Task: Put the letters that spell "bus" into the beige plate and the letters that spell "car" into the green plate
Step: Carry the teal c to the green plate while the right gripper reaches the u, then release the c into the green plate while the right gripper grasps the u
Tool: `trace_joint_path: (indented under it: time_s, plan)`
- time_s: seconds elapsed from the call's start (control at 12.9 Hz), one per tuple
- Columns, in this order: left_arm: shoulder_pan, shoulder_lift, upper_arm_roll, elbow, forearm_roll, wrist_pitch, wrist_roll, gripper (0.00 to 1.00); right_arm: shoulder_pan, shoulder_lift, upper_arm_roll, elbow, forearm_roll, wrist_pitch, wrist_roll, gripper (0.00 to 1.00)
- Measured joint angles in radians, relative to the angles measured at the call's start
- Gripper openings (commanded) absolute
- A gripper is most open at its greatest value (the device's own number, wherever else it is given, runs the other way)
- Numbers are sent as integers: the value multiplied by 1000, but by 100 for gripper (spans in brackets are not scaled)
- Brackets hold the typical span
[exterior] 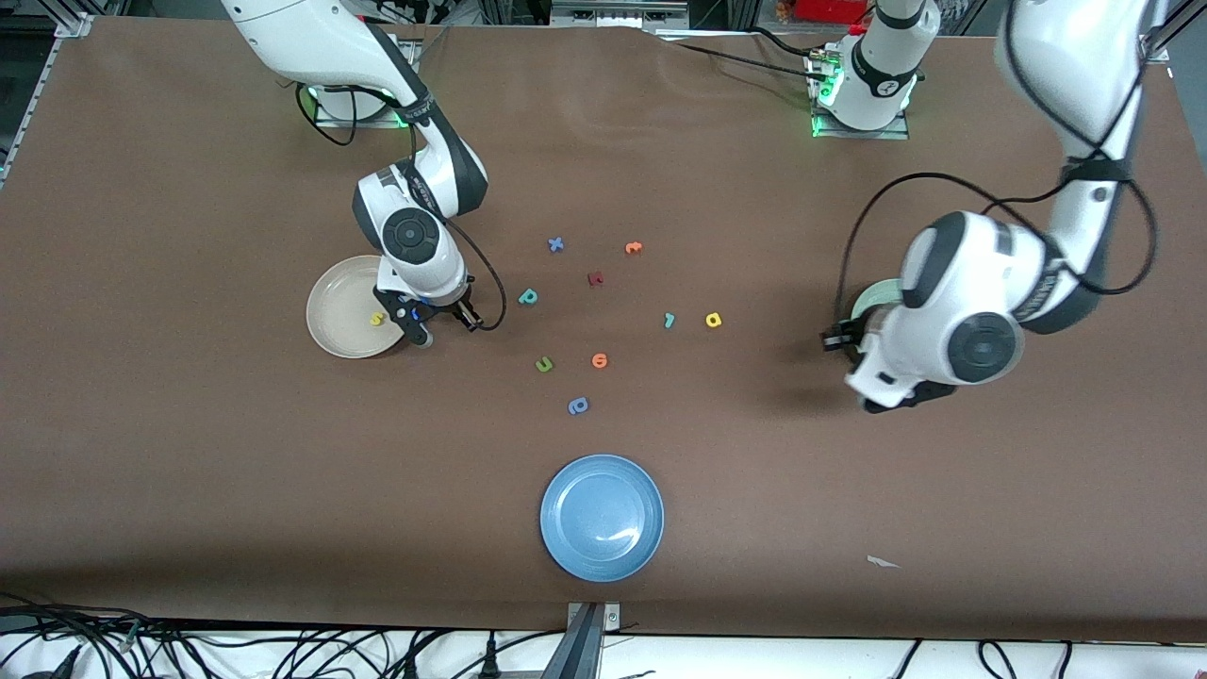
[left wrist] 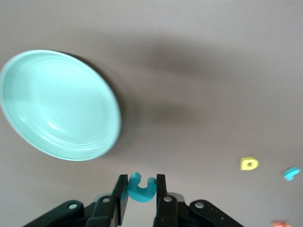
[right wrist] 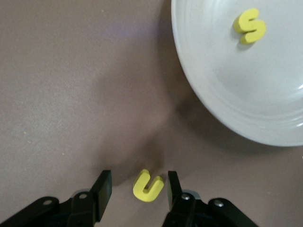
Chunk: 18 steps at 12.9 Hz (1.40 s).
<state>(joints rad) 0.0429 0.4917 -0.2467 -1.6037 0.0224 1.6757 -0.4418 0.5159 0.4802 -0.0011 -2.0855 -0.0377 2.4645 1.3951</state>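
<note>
The yellow s (exterior: pixel 376 319) (right wrist: pixel 249 25) lies in the beige plate (exterior: pixel 339 330) (right wrist: pixel 246 94). My right gripper (exterior: pixel 445 328) (right wrist: pixel 138 184) hangs low beside that plate, toward the table's middle. Its jaws stand open around the yellow u (right wrist: pixel 148 186), with a clear gap on one side. My left gripper (exterior: pixel 837 338) (left wrist: pixel 141 189) is shut on the teal c (left wrist: pixel 141 187), next to the green plate (exterior: pixel 869 304) (left wrist: pixel 57 104), which the arm mostly hides in the front view. The teal b (exterior: pixel 528 297), teal r (exterior: pixel 669 321) (left wrist: pixel 292 173) and yellow a (exterior: pixel 714 320) (left wrist: pixel 249 163) lie mid-table.
Other letters are scattered mid-table: a green u (exterior: pixel 544 364), an orange one (exterior: pixel 600 360), a periwinkle one (exterior: pixel 578 405), a blue x (exterior: pixel 555 244), another orange one (exterior: pixel 633 248) and a dark red one (exterior: pixel 595 278). A blue plate (exterior: pixel 602 517) sits nearer the front camera.
</note>
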Motion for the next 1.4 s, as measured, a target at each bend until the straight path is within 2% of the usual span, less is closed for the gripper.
trace_joint_path:
  time_s: [0.39,0.54,0.7,0.85,0.93,1.01,1.09,1.17,1.24,1.4]
  plan:
    - [216,-25,6,-124,15,2,294,15,0,-1,18,-6,0,3,19,54]
    - [247,-25,6,-198,49,77,323,17,-1,-1,17,-15,0,10,19,53]
    - [253,-23,6,-284,55,206,330,17,-1,-1,17,-27,0,27,19,52]
    - [254,-20,8,-346,55,279,330,20,-1,-4,17,-33,0,37,19,43]
    - [254,-15,10,-362,55,295,330,27,-1,-4,17,-34,0,39,19,42]
    - [255,-8,11,-368,55,302,330,39,-1,-5,16,-34,0,43,19,41]
    - [258,-3,12,-368,55,306,330,56,-1,-5,14,-34,0,43,19,41]
    - [262,0,12,-368,55,308,330,83,-1,-5,11,-34,0,44,19,39]
    - [264,0,12,-367,55,310,330,100,-2,-5,9,-34,0,44,18,34]
    - [265,-4,10,-355,55,312,329,100,-2,-5,7,-34,0,45,18,20]
